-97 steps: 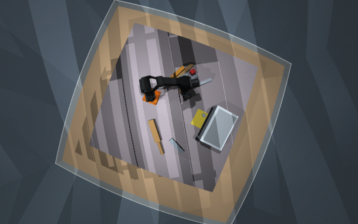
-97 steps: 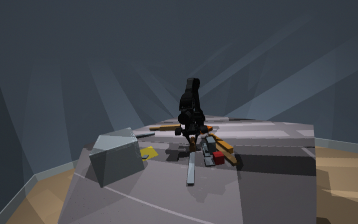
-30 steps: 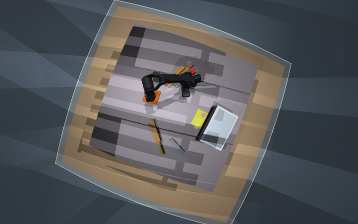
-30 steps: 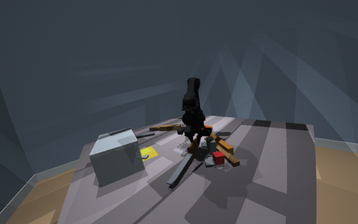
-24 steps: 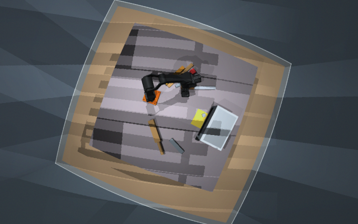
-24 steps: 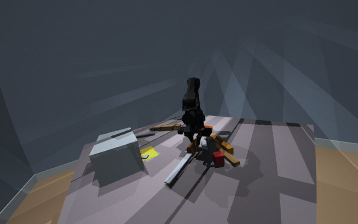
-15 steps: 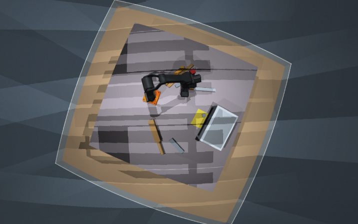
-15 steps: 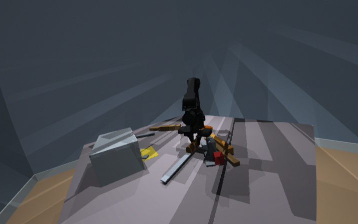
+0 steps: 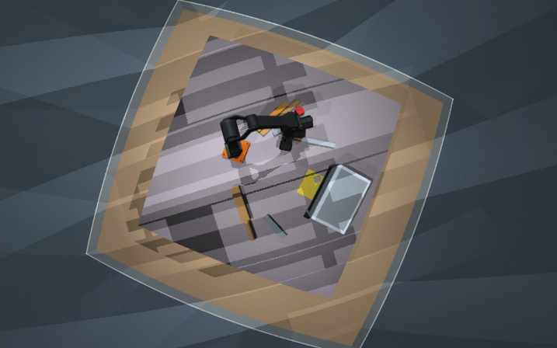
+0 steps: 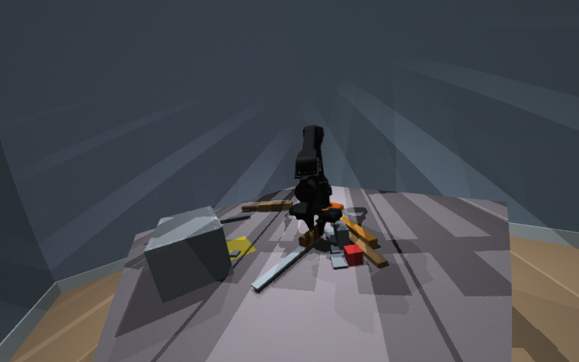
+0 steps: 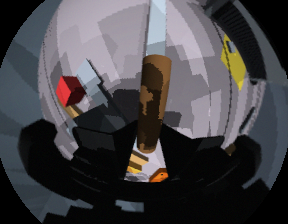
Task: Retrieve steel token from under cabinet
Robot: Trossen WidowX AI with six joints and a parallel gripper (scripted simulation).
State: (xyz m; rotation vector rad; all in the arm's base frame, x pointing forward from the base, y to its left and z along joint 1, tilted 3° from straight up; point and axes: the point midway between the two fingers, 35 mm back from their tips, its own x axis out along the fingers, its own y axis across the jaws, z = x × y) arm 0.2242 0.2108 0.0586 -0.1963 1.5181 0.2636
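The flat grey token (image 9: 317,178) (image 10: 235,253) (image 11: 231,46) lies on the yellow marked area (image 9: 308,185) (image 10: 245,245) (image 11: 237,70), near its edge by the cabinet (image 9: 342,199) (image 10: 192,265). I cannot tell whether it is wholly inside. My gripper (image 9: 294,138) (image 10: 316,230) (image 11: 148,123) is shut on the brown handle (image 10: 308,239) (image 11: 156,95) of a tool with a long, flat pale blade (image 9: 320,143) (image 10: 282,268) (image 11: 156,30). The blade points away from the arm, apart from token and cabinet. In the top view the hand mostly hides the handle.
A red cube (image 9: 300,110) (image 10: 353,255) (image 11: 68,91), wooden bars (image 9: 276,113) (image 10: 363,233) and grey metal pieces (image 10: 341,233) lie close beside the gripper. A wooden paddle-like piece (image 9: 240,205) (image 10: 274,207) and a grey bar (image 9: 274,226) (image 10: 236,219) lie across the table.
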